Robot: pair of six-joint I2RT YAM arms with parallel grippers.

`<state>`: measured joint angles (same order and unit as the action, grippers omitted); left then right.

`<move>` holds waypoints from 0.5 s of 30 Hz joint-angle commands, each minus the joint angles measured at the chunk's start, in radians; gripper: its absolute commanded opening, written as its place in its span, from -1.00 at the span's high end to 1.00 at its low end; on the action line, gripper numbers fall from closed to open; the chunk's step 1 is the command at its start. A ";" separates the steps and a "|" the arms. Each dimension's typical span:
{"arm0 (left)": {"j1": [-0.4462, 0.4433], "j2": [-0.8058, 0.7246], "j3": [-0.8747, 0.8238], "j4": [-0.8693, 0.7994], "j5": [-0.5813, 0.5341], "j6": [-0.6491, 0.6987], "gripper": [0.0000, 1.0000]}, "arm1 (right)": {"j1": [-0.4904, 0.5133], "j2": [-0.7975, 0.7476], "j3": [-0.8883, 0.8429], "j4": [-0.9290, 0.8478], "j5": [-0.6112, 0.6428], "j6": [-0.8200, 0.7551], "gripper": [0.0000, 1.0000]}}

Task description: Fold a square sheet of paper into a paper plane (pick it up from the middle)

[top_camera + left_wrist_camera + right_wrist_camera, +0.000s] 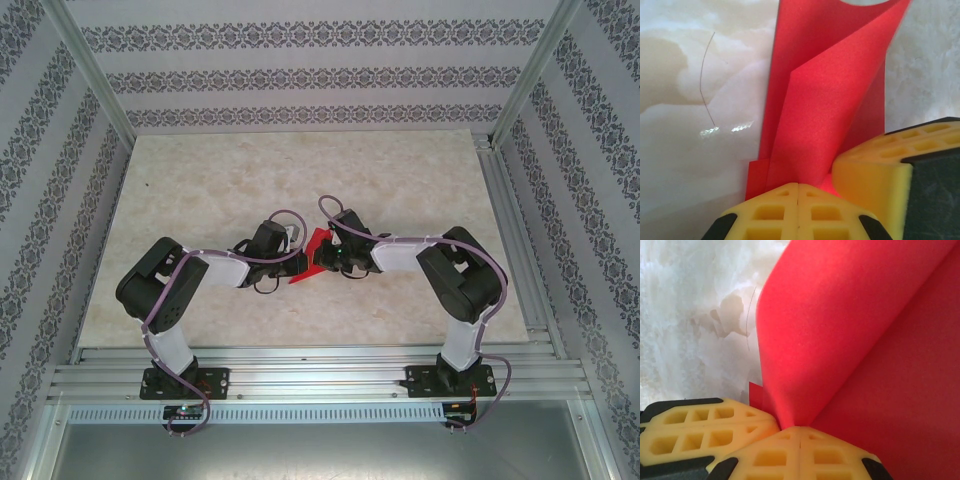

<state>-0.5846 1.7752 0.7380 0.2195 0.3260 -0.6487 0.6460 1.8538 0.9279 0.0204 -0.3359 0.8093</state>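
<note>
Red sheet of paper [825, 110] pinched by both clenched claws [798, 192] [799, 432] — overhead, arms meet mid-table [200, 180].

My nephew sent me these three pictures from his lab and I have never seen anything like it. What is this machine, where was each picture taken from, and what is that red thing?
These are two robot arms bolted side by side at the near edge of a marble-patterned table. The wide picture looks down from above and behind them. The other two come from small cameras on each wrist, looking along the yellow fingers.

The red thing is a square sheet of paper, partly folded, being made into a paper plane. Both arms meet at it in the middle of the table. The left pincer is shut on the paper's lower edge, and the right pincer is shut on it too, so the sheet curls up between them.
</note>
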 commanded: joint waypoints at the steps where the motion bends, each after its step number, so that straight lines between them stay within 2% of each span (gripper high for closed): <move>1: 0.003 0.051 -0.016 -0.106 -0.025 0.031 1.00 | 0.002 0.015 0.034 0.052 -0.026 -0.005 0.95; 9: 0.003 0.053 -0.014 -0.107 -0.023 0.034 1.00 | -0.002 -0.008 0.022 0.084 -0.033 0.002 0.95; 15: 0.003 0.055 -0.013 -0.105 -0.023 0.031 1.00 | -0.004 -0.073 -0.029 0.121 0.014 0.001 0.95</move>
<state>-0.5846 1.7756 0.7387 0.2192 0.3267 -0.6388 0.6456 1.8454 0.9199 0.0658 -0.3531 0.8108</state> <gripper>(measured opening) 0.064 0.045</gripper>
